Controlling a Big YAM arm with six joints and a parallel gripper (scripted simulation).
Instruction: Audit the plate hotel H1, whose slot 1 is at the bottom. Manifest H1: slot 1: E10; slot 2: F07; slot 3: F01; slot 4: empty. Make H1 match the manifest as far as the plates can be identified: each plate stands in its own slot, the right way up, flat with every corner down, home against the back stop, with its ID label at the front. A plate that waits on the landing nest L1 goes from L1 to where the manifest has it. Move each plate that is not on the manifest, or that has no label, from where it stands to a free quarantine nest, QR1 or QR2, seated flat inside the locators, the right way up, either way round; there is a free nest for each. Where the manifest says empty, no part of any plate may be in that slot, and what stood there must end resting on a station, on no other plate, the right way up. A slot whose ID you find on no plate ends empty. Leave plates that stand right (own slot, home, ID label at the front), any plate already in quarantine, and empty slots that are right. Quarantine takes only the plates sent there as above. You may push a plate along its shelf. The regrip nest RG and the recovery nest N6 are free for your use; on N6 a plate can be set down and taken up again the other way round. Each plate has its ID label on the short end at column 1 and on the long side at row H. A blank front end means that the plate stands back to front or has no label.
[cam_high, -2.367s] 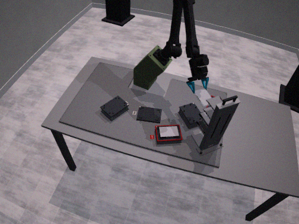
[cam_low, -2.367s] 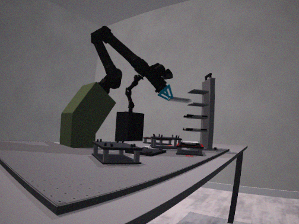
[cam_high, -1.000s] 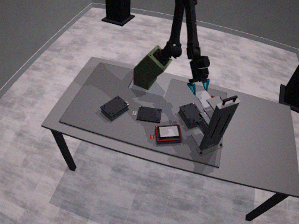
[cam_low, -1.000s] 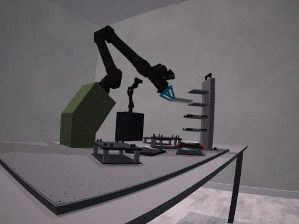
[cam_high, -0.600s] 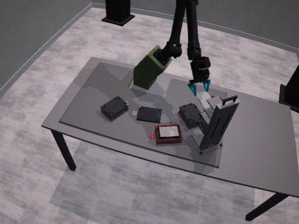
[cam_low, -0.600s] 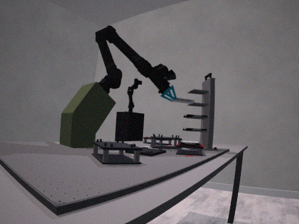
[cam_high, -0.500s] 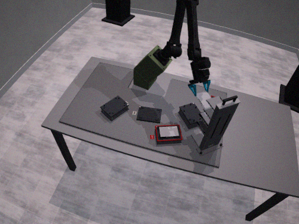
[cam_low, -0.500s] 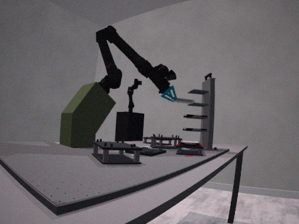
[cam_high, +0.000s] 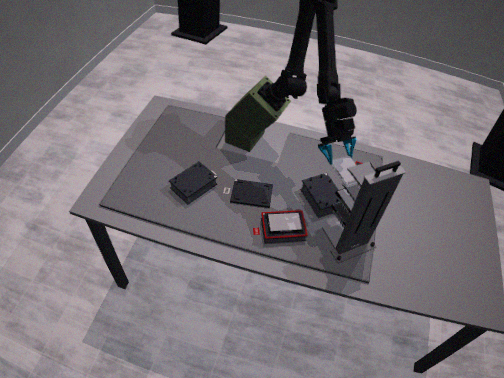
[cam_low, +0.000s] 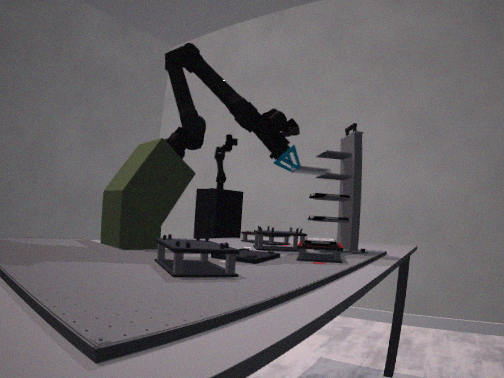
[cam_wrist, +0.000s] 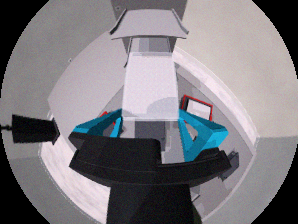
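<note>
Gripper (cam_high: 337, 149) w/ teal fingers spread wide and clamped on the two sides of a pale plate (cam_wrist: 149, 90); in the wrist view we see the plate running from the fingers straight to 12 o'clock, toward the plate hotel (cam_high: 370, 210). From the side, the plate (cam_low: 310, 170) lies approx. level, its far end at the front of the second shelf from the top (cam_low: 332, 176); we can't tell whether it rests on that shelf. No label readable from any view. In the top view the hotel stands at 5 o'clock from the gripper. A red-framed nest (cam_high: 263, 227) w/ a pale plate in it sits at 7 o'clock, and a dark nest (cam_high: 322, 192) lies between it and the gripper. Two more dark nests (cam_high: 193, 181) (cam_high: 251, 192) lie at 8 o'clock, well apart from the hotel. The arm rises to a green base block (cam_high: 247, 120) at 10 o'clock on the table (cam_high: 440, 250).
</note>
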